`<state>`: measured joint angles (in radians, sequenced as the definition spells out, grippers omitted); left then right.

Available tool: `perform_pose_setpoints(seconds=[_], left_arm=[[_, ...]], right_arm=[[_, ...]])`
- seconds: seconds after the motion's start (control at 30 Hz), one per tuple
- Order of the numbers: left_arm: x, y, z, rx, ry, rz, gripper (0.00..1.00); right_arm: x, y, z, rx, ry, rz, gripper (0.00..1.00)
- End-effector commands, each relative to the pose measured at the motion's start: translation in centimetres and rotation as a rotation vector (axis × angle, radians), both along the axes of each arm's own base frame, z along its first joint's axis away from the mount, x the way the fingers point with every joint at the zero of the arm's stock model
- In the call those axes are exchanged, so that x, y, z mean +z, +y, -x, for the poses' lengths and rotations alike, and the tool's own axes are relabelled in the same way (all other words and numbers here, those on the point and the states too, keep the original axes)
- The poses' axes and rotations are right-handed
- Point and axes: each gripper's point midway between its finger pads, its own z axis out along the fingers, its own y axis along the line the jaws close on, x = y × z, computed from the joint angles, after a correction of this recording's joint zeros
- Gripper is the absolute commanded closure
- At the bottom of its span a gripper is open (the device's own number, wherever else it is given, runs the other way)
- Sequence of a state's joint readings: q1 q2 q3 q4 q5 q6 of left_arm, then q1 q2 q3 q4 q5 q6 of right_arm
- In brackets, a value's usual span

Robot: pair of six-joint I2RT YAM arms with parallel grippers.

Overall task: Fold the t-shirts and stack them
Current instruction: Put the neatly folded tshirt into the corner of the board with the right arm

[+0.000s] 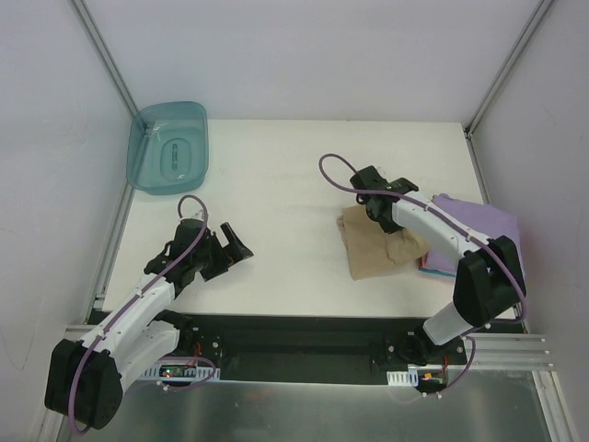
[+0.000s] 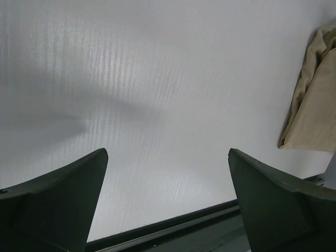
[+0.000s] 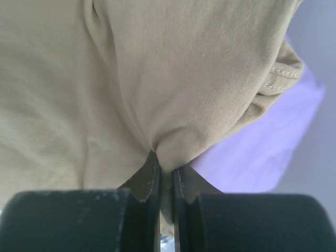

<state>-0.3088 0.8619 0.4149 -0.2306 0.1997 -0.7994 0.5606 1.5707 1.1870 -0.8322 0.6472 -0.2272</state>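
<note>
Jaws spread wide on the left gripper [image 1: 237, 244], hovering idle at lower left over the desk [image 1: 276, 184]. Centre-right, the right gripper [image 3: 165, 165] has its jaws clamped on a tuck of the tan t-shirt [image 1: 377, 249], which lies against the lavender t-shirt [image 1: 479, 221] at far right. Best to carry that fold over slowly, edges matched.

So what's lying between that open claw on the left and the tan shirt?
Nothing: only bare white table separates the left gripper from the tan t-shirt, as the top view shows.
</note>
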Motion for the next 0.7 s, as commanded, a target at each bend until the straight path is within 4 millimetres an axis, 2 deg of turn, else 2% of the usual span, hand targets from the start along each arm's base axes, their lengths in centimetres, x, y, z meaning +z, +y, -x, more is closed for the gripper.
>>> perform_pose_setpoints(seconds=[0.0,0.1,0.27,0.5,0.67], left_arm=[[1.5,-0.2,-0.9,-0.016,-0.057,-0.011,0.01],[1.6,-0.2,-1.0,-0.017,-0.060,-0.011,0.01],[2.2,-0.3,-1.4,-0.026,-0.080,-0.015,0.01],[3.1,-0.6,-1.6,-0.053,-0.106,-0.010,0.01],[3.8,-0.7,-1.8,-0.067,-0.132,-0.009,0.01]], right_arm=[[6.1,-4.1,0.1,-0.013,-0.074,0.123,0.99],[7.9,-5.2,0.5,-0.055,-0.100,0.106,0.99],[9.8,-7.0,1.3,-0.140,-0.118,0.080,0.99],[12.4,-8.0,3.1,-0.192,-0.110,0.066,0.99],[15.2,-8.9,4.3,-0.219,-0.142,0.073,0.99]])
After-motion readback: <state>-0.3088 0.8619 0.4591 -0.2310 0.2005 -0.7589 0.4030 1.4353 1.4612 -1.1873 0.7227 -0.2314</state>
